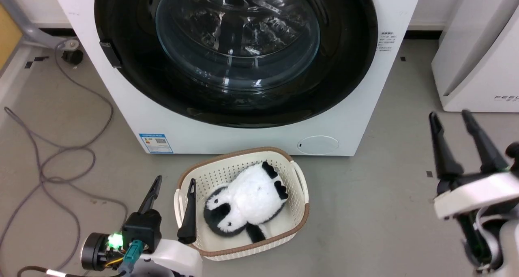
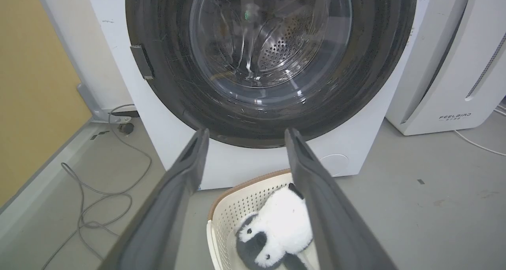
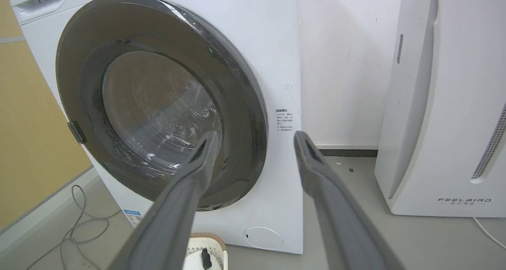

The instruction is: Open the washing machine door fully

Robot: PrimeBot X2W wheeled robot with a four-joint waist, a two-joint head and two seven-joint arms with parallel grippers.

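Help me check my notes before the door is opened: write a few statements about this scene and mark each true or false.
1. The washing machine door is shut against the washing machine. True.
2. The left gripper is clamped on the door. False: it is open and apart from the door, low by the left rim of the basket.
3. A penguin plush toy lies in the basket. True.
4. The right gripper is shut. False: its fingers are spread and hold nothing, off to the machine's right.
5. A white appliance stands to the right of the washing machine. True.
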